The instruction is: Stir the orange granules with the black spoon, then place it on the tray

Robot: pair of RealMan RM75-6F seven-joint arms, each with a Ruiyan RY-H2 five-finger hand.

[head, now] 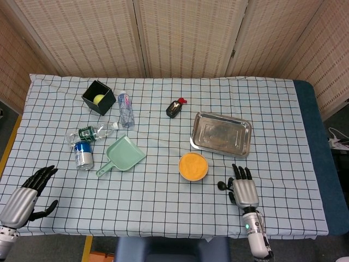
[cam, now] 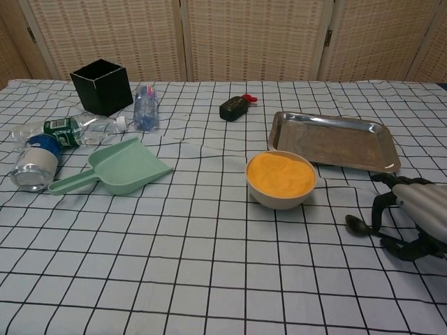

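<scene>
Chest view shows the black spoon [cam: 358, 225] lying flat on the table [cam: 209, 279], its bowl toward the bowl of orange granules [cam: 281, 174] and its handle running under your right hand [cam: 412, 216]. That hand arches over the handle with fingers [cam: 380, 209] curved down and thumb low beside it; from these views you cannot tell whether the handle is actually pinched, so treat the grasp as unconfirmed. Judged by its look, the spoon is light, rigid and thin, lying close against the cloth, so it is likely to slide or pivot rather than lift. Take it at mid-handle, not the bowl end, thumb against finger, and expect little margin. The granules sit heaped near the rim and would spill with a deep or fast stroke. The steel tray [cam: 334, 143] stands just behind the bowl, apart from it. Your left hand [head: 27, 194] hovers near the table's front left corner, fingers spread, holding nothing. A green scoop [cam: 115, 169], bottles and a black box [cam: 102, 86] lie well apart, far left.
</scene>
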